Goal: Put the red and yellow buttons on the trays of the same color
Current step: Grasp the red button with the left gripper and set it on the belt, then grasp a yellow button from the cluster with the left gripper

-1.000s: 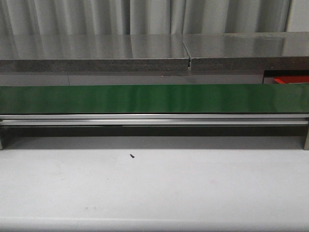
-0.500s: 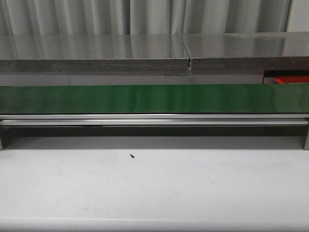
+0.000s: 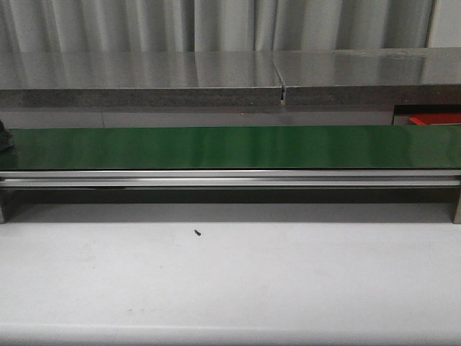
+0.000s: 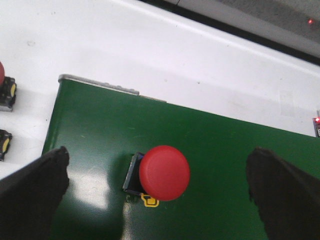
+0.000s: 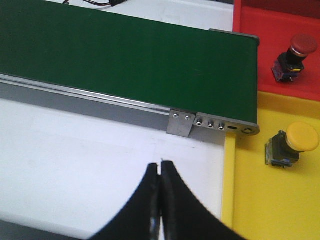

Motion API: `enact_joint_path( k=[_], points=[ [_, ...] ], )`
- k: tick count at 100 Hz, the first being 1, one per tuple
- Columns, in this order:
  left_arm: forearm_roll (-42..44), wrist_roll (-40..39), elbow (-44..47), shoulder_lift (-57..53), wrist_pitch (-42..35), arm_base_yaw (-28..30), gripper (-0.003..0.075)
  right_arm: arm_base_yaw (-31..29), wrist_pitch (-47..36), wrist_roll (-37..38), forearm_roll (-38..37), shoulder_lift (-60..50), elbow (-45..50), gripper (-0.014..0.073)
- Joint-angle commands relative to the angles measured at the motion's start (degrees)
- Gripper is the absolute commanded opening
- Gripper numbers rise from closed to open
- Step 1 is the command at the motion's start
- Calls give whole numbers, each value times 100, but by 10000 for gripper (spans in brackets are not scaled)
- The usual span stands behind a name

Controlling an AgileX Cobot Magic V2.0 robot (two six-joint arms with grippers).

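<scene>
A: Belt [image 3: 230, 147], green and glossy, is what we see running across the whole front view, with a metal rail under it and the pale table [image 3: 230, 281] in front. A small dark speck [image 3: 197, 232] lies on the table.

B: At the far left edge of that view we catch a dark sliver just over the belt; we cannot tell what it is.

A: From the left wrist view we see our left end effector [image 4: 162, 192] spread wide, one finger [image 4: 31, 195] on each side of a red button [image 4: 164, 172]. The button stands on the belt near its end, untouched by either finger.

B: Beside that belt end, on the white table, we see two more buttons [image 4: 6, 92] cut off by the picture's edge.

A: Moving right, our right end effector [image 5: 160, 200] has its fingers pressed together with nothing between them, hanging over the table in front of the belt's other end.

B: Past that end we see a red tray [image 5: 270, 40] holding a red-capped button [image 5: 291, 56], and a yellow tray [image 5: 270, 210] holding a yellow-capped button [image 5: 290, 145]. In the front view only a strip of the red tray shows at the right edge.
</scene>
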Motion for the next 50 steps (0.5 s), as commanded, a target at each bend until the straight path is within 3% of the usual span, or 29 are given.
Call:
enact_joint_path(
  k=[1, 21, 50],
  points=[
    [-159, 24, -188, -462, -233, 124, 693, -1, -293, -58, 60, -19, -139, -69],
    [529, -61, -188, -532, -194, 893, 693, -1, -293, -58, 60, -19, -139, -69],
    [519, -61, -188, 87, -442, 1854, 693, -1, -293, -58, 60, -19, -139, -69]
  ],
)
